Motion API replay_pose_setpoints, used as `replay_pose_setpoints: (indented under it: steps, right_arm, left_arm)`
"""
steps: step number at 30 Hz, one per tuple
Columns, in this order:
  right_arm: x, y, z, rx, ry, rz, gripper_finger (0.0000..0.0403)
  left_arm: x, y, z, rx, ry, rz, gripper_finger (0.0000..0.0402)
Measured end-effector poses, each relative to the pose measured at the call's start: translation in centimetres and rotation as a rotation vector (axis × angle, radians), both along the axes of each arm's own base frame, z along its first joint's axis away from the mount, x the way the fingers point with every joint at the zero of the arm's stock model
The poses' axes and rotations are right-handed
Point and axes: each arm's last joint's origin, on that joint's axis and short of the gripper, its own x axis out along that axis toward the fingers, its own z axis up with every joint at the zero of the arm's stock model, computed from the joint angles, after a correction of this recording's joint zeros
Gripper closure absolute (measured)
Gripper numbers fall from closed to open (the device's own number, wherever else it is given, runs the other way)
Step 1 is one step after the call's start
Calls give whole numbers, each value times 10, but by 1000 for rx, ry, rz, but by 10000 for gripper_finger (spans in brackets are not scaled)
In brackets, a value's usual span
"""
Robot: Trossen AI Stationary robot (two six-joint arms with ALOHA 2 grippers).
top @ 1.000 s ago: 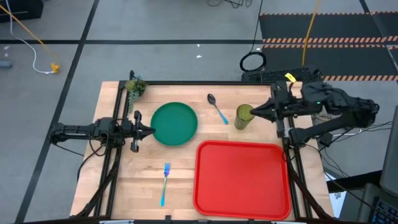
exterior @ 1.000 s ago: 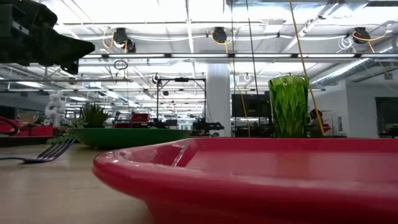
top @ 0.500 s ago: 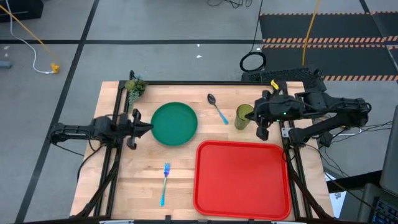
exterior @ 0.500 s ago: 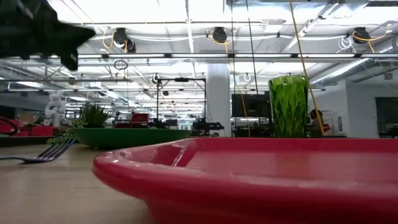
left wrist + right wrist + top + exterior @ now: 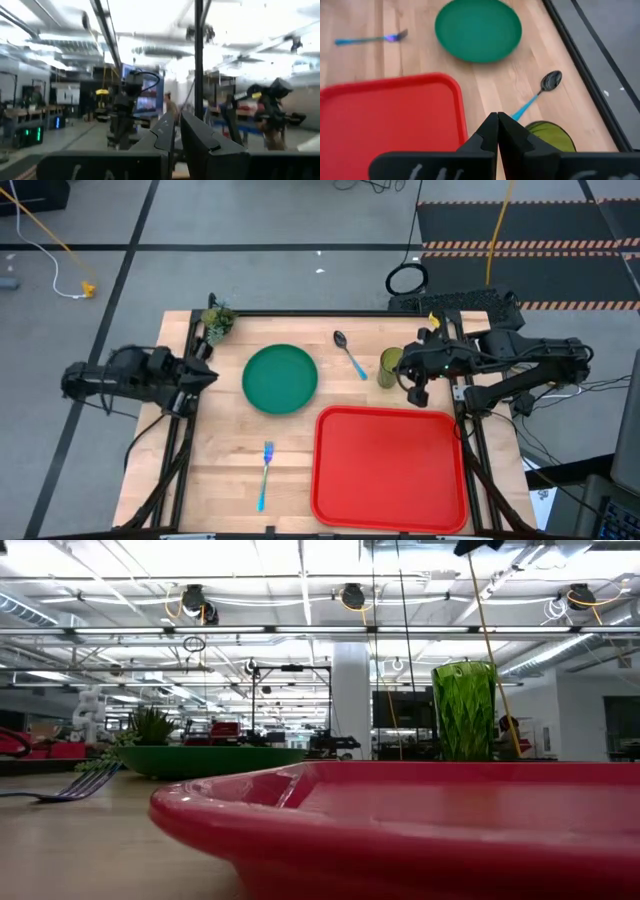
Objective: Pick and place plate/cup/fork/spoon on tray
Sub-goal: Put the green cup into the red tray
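High view is showing the right gripper (image 5: pixel 405 372), fingers pressed together and empty, hovering just beside the cup (image 5: pixel 390 366), which is standing upright on the table near the tray (image 5: pixel 390 525). Being a light, rigid tumbler, it is probably best pinched across its ribbed wall once the fingers are spreading.

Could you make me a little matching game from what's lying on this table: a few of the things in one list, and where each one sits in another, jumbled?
Things:
1. plate
2. cup
3. fork
4. spoon

Places, seen from above:
A. alone on the wood, left of the tray, nearest the table's front edge
B. between the plate and the cup
C. just off the tray's far edge, close by the right gripper
D. the left half of the table, near the small plant

Pairs: 1-D, 2-C, 3-A, 4-B
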Motion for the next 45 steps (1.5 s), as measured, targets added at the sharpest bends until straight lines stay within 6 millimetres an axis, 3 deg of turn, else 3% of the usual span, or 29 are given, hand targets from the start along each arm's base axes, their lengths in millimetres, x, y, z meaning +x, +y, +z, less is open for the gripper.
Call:
replay_pose_setpoints:
  steps: [7,12,19,28,35,45]
  right_arm:
    - [1,0,-19,-13,83,7,403]
    - [1,0,-30,-17,120,7,403]
    - [2,0,-47,-58,187,55,380]
    - [11,-9,-70,-108,285,82,281]
    - [25,-20,-89,-107,437,56,220]
    - [37,-30,-99,-114,473,39,216]
  left_arm:
    - [36,-9,65,86,223,2,369]
    - [67,-18,86,128,386,-17,369]
    - [113,-29,66,152,618,44,369]
    - [155,-33,31,226,768,244,369]
    - [168,-34,19,266,805,266,369]
    - [164,-39,16,212,848,249,369]
